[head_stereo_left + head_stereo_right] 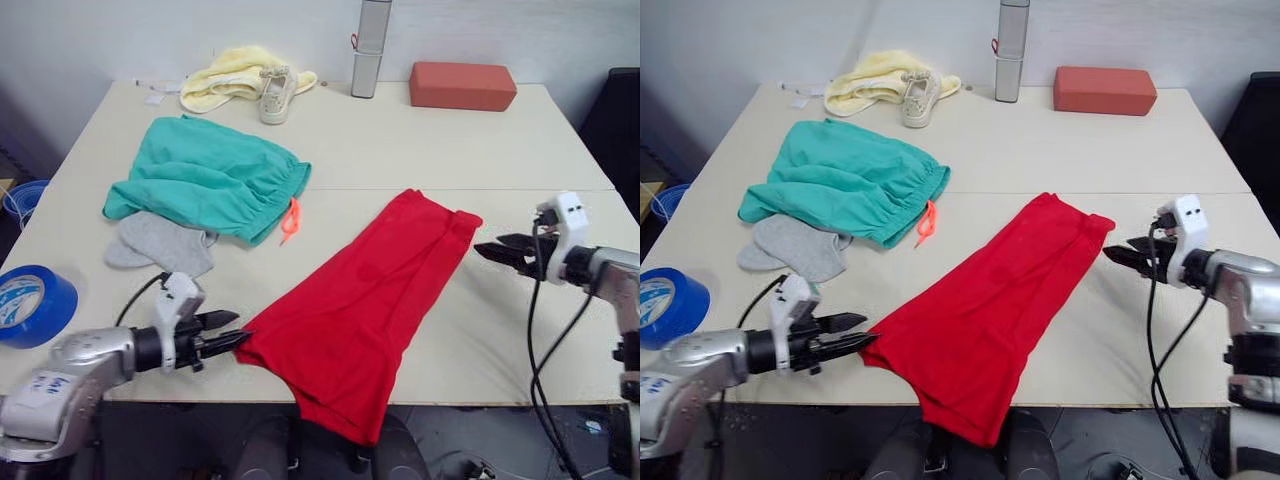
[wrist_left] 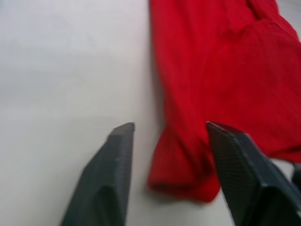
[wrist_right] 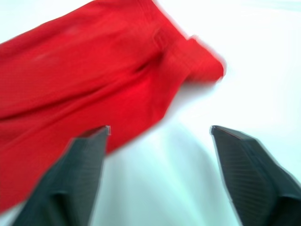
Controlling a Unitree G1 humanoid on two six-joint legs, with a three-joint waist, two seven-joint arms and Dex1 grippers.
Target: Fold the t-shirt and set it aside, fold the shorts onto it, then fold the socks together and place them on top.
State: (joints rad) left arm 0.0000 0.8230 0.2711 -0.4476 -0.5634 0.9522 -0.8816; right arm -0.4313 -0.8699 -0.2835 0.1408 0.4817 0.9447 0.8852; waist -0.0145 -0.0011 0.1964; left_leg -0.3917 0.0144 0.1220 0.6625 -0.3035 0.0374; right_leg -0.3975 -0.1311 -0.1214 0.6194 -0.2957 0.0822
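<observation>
We saw the t-shirt folded into a long strip on the surface, its near end hanging over the front edge and wholly in view. Its long axis ran diagonally, from near-left to far-right. The socks lay in plain view at the near edge of the shorts. The left tool was open at the shirt's near-left corner; the right tool, also open, hovered just beside its far end.
</observation>
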